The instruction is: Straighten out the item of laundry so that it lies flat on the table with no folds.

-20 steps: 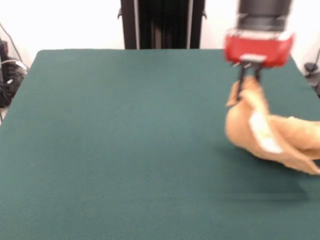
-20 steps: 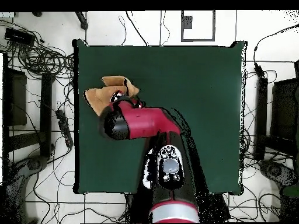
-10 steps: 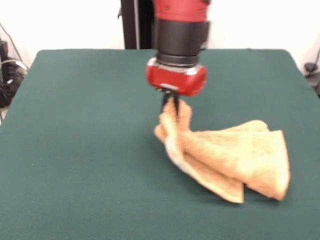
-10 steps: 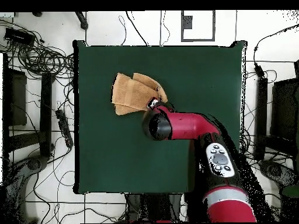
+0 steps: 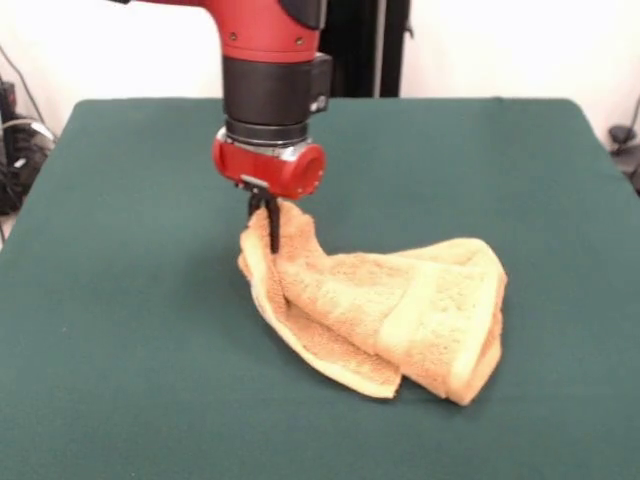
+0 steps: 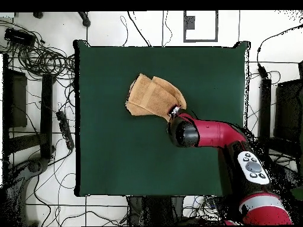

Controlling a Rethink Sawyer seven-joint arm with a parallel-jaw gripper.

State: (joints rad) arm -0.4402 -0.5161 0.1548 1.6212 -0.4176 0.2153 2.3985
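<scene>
The item of laundry (image 5: 400, 305), an orange-tan terry washcloth, lies bunched and folded over itself near the middle of the green table (image 5: 120, 300). One corner is lifted off the surface and pinched by my gripper (image 5: 268, 215), which hangs from the red arm and is shut on it. From that corner the cloth drapes down and to the right in thick layered folds. From above, the item of laundry (image 6: 151, 96) trails away from my gripper (image 6: 174, 111), and the arm's red wrist leaves the held corner in view.
Green tabletop (image 6: 118, 159) stretches wide on every side of the cloth. Cables and black equipment (image 6: 35, 53) lie on the floor beyond the table's edges. The black pedestal (image 5: 350, 45) stands behind the far edge.
My gripper has dragged the cloth across the table, leftward in the front view, from the edge toward the middle. It stays shut on the same corner and the cloth trails behind it.
</scene>
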